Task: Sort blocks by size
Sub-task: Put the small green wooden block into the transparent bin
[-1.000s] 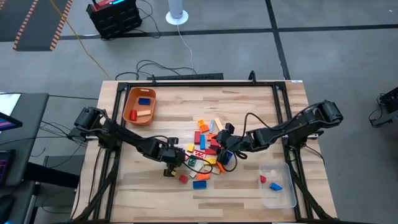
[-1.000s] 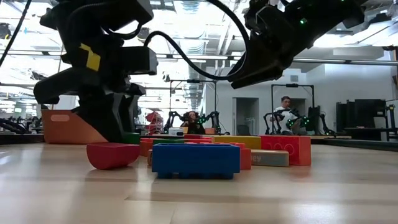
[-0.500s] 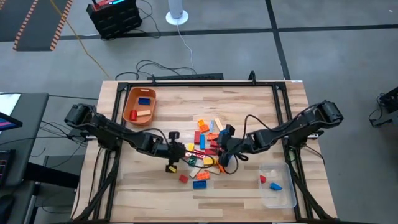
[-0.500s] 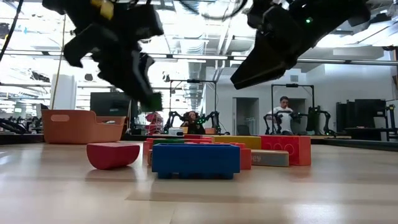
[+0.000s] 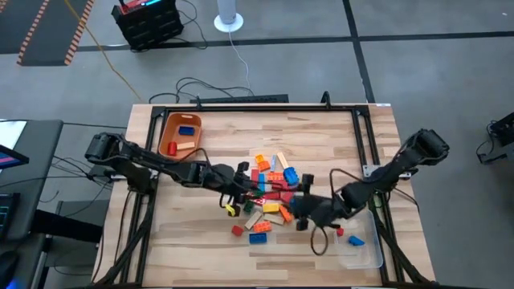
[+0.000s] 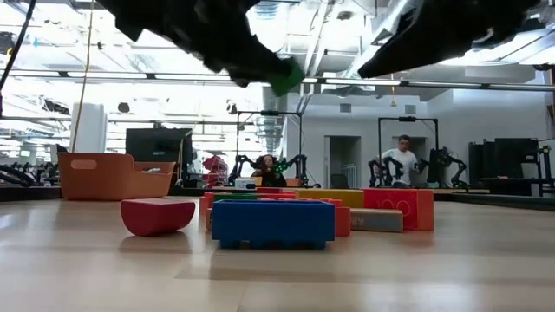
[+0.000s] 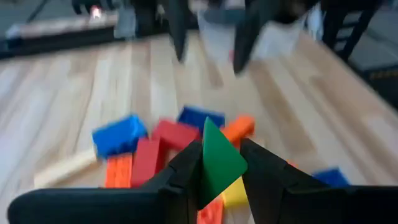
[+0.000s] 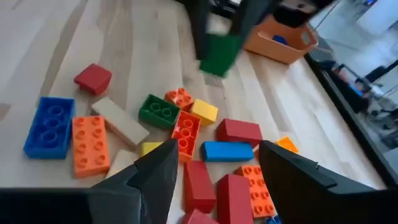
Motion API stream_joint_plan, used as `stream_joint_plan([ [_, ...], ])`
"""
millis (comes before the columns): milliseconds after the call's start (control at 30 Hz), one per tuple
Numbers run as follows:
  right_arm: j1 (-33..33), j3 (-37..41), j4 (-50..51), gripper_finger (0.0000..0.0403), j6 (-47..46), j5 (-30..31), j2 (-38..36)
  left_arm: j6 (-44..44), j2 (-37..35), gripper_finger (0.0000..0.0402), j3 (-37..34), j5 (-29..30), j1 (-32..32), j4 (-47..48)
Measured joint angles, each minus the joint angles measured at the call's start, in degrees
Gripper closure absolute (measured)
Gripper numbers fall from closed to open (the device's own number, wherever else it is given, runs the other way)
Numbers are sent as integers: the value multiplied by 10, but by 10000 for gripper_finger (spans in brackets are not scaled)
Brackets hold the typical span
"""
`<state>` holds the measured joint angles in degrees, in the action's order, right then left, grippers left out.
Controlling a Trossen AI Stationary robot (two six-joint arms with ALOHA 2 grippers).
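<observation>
- Lifting clear of the table since a second ago and swinging inward over the pile with the left gripper (image 5: pixel 242 181); sliding away from the pile toward the near right corner with the right gripper (image 5: pixel 304 211).
- Keeping a blue and a tan piece in the orange bin (image 5: pixel 166 132) at the far left of the table (image 5: pixel 337 136), well apart from the left gripper.
- Pinching a green block (image 7: pixel 217 163) between narrowly set fingers, corner-up and tilted, hanging high above the other blocks (image 5: pixel 270 191).
- Risking a slip here: gripping on a tilted corner and not flat faces, so possibly twisting out during a fast swing and dropping back into the pile.
- Leaving the blocks mostly heaped at mid-table, long and short ones touching and overlapping, with a red and a blue one lying loose just nearer the front edge.
- Risking a wrong sort: misjudging the size of a tilted piece and sending it to the wrong container.
- Holding the right gripper wide and empty, high between the pile and the clear tray (image 5: pixel 371 258).
- Risking contact between the arms, both reaching into the same middle area, and a cable loop trailing near the tray possibly snagging loose pieces.
- Storing a red and a blue piece in the tray already, at the near right.
</observation>
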<state>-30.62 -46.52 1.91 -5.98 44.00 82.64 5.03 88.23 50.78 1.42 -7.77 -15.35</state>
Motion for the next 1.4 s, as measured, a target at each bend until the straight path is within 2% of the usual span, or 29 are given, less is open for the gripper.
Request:
stream_joint_plan([
  [200,-8,0,21,149,-35,40,1,-40,0,310,0,-12,7,-92],
  [300,-1,0,-16,149,-35,40,1,-43,0,310,0,-12,7,-129],
  [400,7,0,-54,149,1,43,1,-26,0,309,0,-12,7,-153],
  [567,-7,0,-5,156,25,115,-10,-54,0,309,3,-12,7,-174],
  [633,-7,-12,63,164,-22,114,-32,-64,0,309,14,-12,7,-160],
  [767,14,-40,267,179,-202,68,-76,-85,22,309,48,-13,7,-138],
  [867,36,-42,401,186,-357,29,-104,-95,72,309,91,-33,1,-111],
  [967,60,-42,496,189,-455,-15,-141,-83,128,309,132,-40,-8,-102],
  [1233,98,-42,562,189,-525,-57,-279,-70,250,309,266,-72,-19,-105],
  [1400,152,-52,613,189,-547,-64,-344,-70,337,309,366,-90,-34,-107],
])
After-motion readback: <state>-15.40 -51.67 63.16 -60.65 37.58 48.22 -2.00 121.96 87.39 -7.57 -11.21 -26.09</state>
